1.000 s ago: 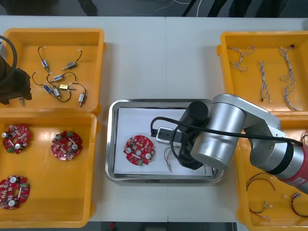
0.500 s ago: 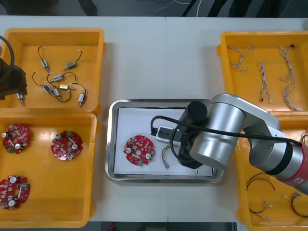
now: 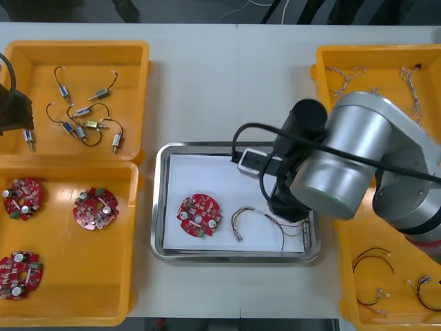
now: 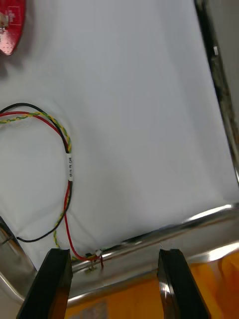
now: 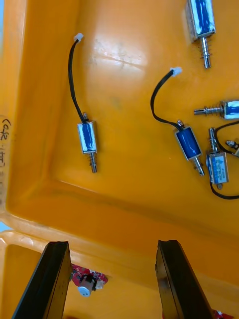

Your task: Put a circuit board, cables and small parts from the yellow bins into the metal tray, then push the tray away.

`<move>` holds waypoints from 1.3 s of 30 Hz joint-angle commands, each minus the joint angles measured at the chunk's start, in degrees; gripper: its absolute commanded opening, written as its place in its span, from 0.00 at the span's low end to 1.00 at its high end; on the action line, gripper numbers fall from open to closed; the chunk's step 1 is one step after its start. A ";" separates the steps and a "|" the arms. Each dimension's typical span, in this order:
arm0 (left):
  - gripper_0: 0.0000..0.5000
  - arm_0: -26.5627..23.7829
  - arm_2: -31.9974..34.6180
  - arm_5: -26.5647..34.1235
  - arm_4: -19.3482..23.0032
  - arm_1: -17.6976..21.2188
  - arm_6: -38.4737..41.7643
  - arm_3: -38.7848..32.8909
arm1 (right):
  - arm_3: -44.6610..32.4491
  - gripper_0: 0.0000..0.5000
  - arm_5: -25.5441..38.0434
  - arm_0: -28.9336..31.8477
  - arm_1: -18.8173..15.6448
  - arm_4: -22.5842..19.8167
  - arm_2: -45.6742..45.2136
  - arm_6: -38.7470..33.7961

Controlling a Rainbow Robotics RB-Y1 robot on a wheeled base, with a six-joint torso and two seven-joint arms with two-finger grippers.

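We find the far left of the metal tray (image 3: 160, 207) bare and white, open from above. The circuit board (image 3: 199, 215) takes its near left, and the red and yellow cable (image 4: 69, 167) sprawls from beside it to the near right rim. Our right arm (image 3: 344, 162) hangs over the tray's right side. Beyond the tray, the table (image 3: 234, 83) lies bare between the far left bin (image 3: 76, 48) and far right bin (image 3: 321, 76). Small metal parts (image 3: 81, 112) crowd the far left bin's middle.

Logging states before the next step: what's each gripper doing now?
Left gripper: open, empty, over the small metal parts.
Right gripper: open, empty, over the cable in the metal tray.
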 commanded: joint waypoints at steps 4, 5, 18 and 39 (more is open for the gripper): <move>1.00 -4.22 1.43 -3.70 -0.85 -0.82 -5.32 3.78 | -3.66 1.00 2.86 -0.16 0.23 -6.38 -14.41 -2.20; 1.00 -4.40 1.43 -4.31 -1.03 -0.82 -6.55 4.39 | -3.66 1.00 2.86 -0.16 0.23 -7.70 -16.78 -2.38; 1.00 -7.82 1.43 -10.03 0.29 -1.78 -11.65 14.32 | -3.57 1.00 2.86 -0.16 -5.48 -15.52 -32.51 -5.10; 1.00 -10.11 -4.28 -17.85 -0.94 -4.25 -14.46 24.69 | 11.63 1.00 2.86 -3.15 -11.72 -12.97 -46.05 -10.55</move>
